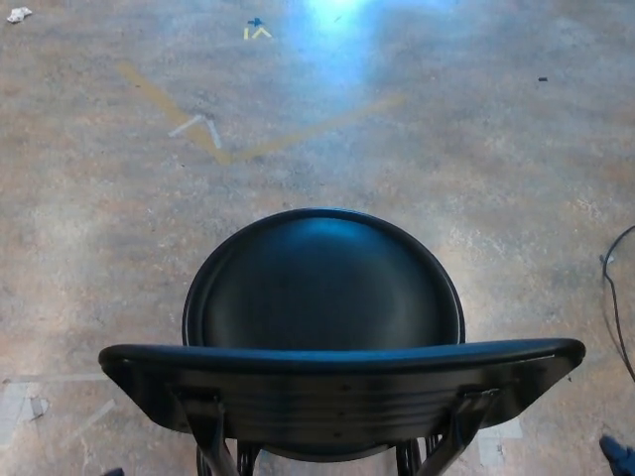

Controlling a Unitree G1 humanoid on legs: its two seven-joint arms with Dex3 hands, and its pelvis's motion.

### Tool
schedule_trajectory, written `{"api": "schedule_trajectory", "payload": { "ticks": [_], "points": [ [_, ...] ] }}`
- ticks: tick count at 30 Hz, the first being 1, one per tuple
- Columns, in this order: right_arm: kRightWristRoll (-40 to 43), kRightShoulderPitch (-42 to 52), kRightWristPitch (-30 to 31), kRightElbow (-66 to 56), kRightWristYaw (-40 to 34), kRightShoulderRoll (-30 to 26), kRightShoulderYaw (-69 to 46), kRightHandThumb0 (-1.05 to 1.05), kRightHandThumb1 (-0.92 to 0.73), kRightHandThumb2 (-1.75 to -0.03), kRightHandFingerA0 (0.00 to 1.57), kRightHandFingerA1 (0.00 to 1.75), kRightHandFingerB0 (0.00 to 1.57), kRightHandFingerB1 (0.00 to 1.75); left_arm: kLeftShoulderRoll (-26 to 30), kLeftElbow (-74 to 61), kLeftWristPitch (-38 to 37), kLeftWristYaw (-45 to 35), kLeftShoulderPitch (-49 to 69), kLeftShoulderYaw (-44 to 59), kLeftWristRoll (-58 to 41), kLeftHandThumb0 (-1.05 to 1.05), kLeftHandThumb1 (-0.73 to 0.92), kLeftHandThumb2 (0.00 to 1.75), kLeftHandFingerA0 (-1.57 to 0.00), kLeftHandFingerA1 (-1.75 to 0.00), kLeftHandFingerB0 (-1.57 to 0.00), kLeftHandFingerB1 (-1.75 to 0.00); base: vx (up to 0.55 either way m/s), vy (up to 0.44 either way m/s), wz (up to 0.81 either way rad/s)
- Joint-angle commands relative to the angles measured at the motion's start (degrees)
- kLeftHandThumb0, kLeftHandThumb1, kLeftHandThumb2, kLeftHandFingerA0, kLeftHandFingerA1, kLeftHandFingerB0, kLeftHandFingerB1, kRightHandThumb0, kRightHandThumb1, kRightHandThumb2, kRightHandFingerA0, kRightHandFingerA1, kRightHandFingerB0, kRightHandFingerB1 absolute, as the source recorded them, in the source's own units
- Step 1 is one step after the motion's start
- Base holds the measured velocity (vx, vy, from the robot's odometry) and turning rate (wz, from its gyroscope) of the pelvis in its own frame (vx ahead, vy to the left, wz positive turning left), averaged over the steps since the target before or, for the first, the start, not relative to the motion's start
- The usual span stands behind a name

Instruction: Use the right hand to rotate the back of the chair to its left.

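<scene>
A black chair stands right below me in the head view. Its round seat (325,283) fills the middle, and its curved backrest (342,382) runs across the bottom, nearest to me, on two metal uprights. The backrest faces me squarely, spanning from left to right. Only a tip of each of my hands shows at the bottom of the picture.
The chair stands on a worn concrete floor (446,149) with yellow and white tape marks (203,129) at the upper left. A black cable (617,297) lies along the right edge. A scrap of paper (18,14) sits at the top left corner.
</scene>
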Motion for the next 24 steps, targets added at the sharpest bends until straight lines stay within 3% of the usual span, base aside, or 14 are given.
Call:
{"api": "schedule_trajectory", "payload": {
  "ticks": [1, 2, 3, 14, 15, 18, 23, 24],
  "points": [
    [0.76, -1.35, -20.64, 2.80, -5.59, -1.62, -1.86, -0.99, -0.69, -1.05, 0.00, 0.00, 0.00, 0.07, -2.11, 4.19, -13.89, -2.48, -2.50, 7.73, -9.38, -0.65, 0.66, 0.62, -0.37, -0.45, -0.36, -0.35, 0.00, 0.000, 0.00],
    [0.73, -1.43, -20.88, 3.03, -5.64, -1.63, -1.86, -0.99, -0.69, -1.05, 0.00, 0.00, 0.00, 0.07, -2.12, 4.41, -14.06, -2.59, -2.60, 7.96, -9.27, -0.65, 0.66, 0.62, -0.37, -0.45, -0.36, -0.35, 0.00, 0.000, 0.00],
    [0.69, -1.63, -21.10, 3.26, -5.74, -1.74, -1.90, -1.00, -0.69, -1.04, 0.00, 0.00, 0.00, 0.11, -2.15, 4.63, -14.20, -2.79, -2.83, 8.27, -9.33, -0.70, 0.55, 0.91, -0.37, -0.57, -0.24, -0.45, 0.00, 0.000, 0.00],
    [-1.41, -3.60, -24.38, 3.54, -5.25, -2.93, 0.30, -1.00, -0.65, -1.02, 0.00, 0.00, 0.00, 0.09, -2.10, 6.34, -16.24, -3.54, -3.48, 10.00, -8.66, -0.69, 0.56, 0.91, -0.35, -0.57, -0.23, -0.45, 0.00, 0.000, 0.00],
    [-8.35, -7.00, -21.51, -3.03, -6.81, -5.02, 4.47, -1.00, -0.57, -1.02, 0.00, 0.01, 0.00, 0.00, -2.44, 6.91, -16.44, -3.57, -4.43, 10.28, -8.98, -0.67, 0.55, 0.91, -0.37, -0.57, -0.24, -0.45, 0.00, 0.000, 0.00],
    [-15.17, -9.66, -19.37, -9.63, -8.46, -7.30, 9.61, -1.00, -0.56, -1.03, 0.03, 0.00, 0.00, 0.00, -2.39, 7.91, -16.77, -3.56, -5.55, 10.94, -9.39, -0.70, 0.56, 0.91, -0.33, -0.55, -0.25, -0.45, 0.00, 0.000, 0.00],
    [-17.28, -11.36, -17.10, -14.88, -5.33, -8.70, 14.61, -1.00, -0.52, -0.99, 0.00, 0.00, 0.00, 0.00, -1.69, 9.13, -17.04, -4.05, -6.53, 11.61, -9.79, -0.69, 0.56, 0.91, -0.31, -0.55, -0.25, -0.46, 0.00, 0.000, 0.00],
    [-18.85, -11.92, -17.11, -15.97, -5.35, -9.18, 16.14, -1.05, -0.69, -0.62, 0.00, 0.00, 0.00, 0.00, -1.56, 8.95, -16.95, -4.09, -6.81, 11.83, -10.07, -0.69, 0.56, 0.91, -0.34, -0.57, -0.23, -0.45, 0.00, 0.000, 0.00]
  ]
}}
